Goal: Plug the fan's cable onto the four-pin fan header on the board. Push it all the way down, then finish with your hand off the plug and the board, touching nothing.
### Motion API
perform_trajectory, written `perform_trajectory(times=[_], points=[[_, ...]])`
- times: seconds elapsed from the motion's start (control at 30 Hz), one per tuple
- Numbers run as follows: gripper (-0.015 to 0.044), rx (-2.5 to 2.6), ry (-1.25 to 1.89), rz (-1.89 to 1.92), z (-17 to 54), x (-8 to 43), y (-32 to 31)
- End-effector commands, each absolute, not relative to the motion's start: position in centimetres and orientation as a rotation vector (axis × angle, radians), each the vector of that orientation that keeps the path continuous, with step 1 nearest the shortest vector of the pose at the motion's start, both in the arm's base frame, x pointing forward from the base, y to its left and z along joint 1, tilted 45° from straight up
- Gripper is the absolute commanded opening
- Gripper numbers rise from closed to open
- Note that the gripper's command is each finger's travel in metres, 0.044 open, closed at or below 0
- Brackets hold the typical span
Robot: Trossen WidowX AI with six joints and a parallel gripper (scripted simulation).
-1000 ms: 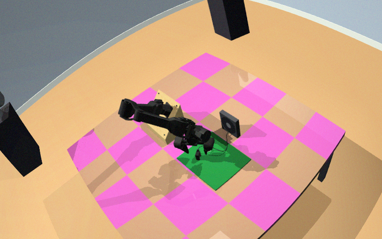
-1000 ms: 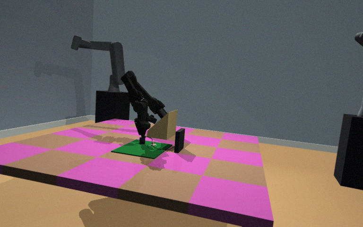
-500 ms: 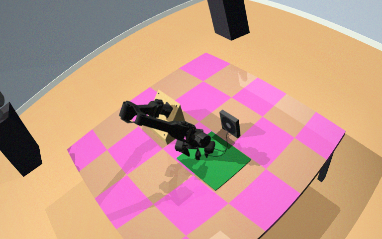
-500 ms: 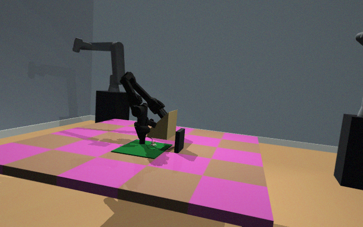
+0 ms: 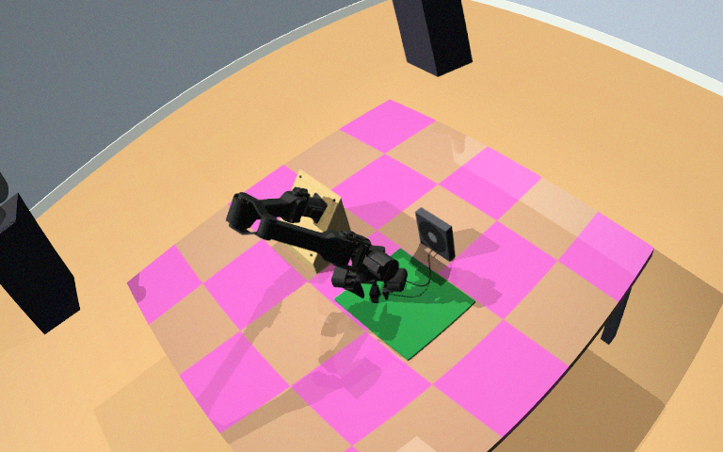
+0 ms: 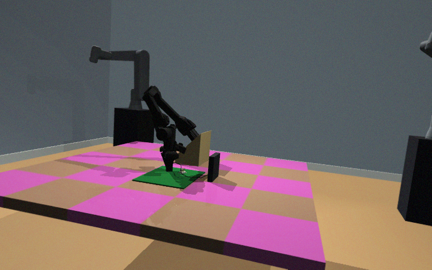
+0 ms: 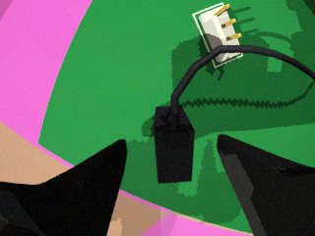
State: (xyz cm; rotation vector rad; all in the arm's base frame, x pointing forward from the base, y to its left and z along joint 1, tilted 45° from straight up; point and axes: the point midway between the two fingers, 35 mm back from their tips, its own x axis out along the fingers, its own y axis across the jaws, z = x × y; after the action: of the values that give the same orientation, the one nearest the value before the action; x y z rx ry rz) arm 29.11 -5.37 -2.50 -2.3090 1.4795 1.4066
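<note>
Straddling the black plug (image 7: pixel 174 154), the tool (image 5: pixel 371 290) (image 6: pixel 169 166) (image 7: pixel 172 144) stands partly open, gripping nothing, the white header (image 7: pixel 220 36) unplugged

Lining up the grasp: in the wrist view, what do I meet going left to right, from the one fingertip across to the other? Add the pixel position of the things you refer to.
Left fingertip of the gripper (image 7: pixel 118 152) → black plug (image 7: pixel 174 154), standing between the fingers with a gap on each side → right fingertip (image 7: pixel 227 147).
</note>
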Motion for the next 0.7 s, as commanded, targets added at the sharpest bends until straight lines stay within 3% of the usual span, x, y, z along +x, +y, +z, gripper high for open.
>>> perform_trajectory(times=[0.0,0.27,0.67], points=[[0.0204,-2.309,1.479,1.404,-2.5,29.1,-5.4],[0.0000,-2.309,1.479,1.404,-2.5,29.1,-5.4],[0.0000,-2.313,1.482,1.409,1.0,28.5,-1.8]])
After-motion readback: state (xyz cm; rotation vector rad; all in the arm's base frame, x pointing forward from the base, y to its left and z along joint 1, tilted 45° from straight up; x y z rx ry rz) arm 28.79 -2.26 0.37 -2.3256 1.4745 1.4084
